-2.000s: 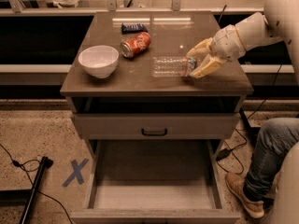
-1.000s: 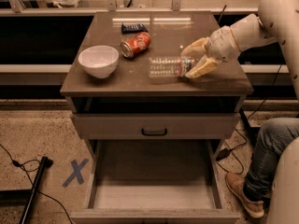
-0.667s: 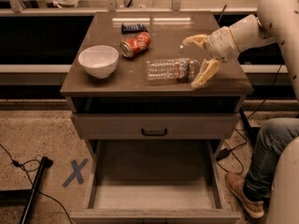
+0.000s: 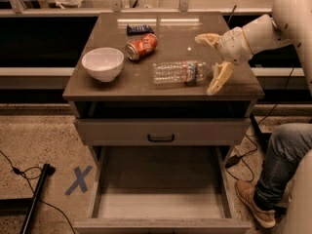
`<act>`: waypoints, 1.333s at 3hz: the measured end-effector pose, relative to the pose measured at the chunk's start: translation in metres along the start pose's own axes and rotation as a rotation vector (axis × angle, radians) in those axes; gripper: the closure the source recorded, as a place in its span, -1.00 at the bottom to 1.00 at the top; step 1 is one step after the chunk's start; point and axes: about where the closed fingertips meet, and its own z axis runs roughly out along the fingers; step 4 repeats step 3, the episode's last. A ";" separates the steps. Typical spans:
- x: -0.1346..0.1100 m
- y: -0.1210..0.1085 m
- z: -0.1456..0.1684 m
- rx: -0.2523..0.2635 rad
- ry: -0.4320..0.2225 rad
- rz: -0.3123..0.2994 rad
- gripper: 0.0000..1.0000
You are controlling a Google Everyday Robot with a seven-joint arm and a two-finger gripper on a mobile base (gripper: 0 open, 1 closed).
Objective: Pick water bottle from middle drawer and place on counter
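— What sits on the glossy grey-brown bench [image 4: 122, 87]?
— A small clear ribbed plastic water bottle [image 4: 178, 72] lies on its side there, cap end to the right. An orange soda can [image 4: 141, 47], also on its side, and a white bowl [image 4: 103, 62] are near it.
— And the pale two-finger pincer [image 4: 204, 65]?
— It is spread wide over the bench's right side, gripping nothing. The bottle's cap end lies between its fingers.
— The wide grey-brown middle drawer [image 4: 158, 179]?
— It stands open below the closed drawer front [image 4: 122, 130].

A: What sort of place?
B: Robot test lab, prob. A tape X [image 4: 78, 180] on the floor [image 4: 44, 130] down-left of the gripper [image 4: 214, 58], which is over the counter [image 4: 170, 23], rt side. Loose cables [image 4: 23, 170] there too, and a seated person's leg [image 4: 278, 155] below-right.
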 end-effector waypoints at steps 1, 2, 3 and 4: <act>-0.003 0.004 -0.009 0.001 0.009 0.010 -1.00; -0.013 0.013 -0.028 0.024 0.018 0.011 -1.00; -0.025 0.022 -0.044 0.029 0.038 0.002 -1.00; -0.025 0.022 -0.044 0.029 0.038 0.002 -1.00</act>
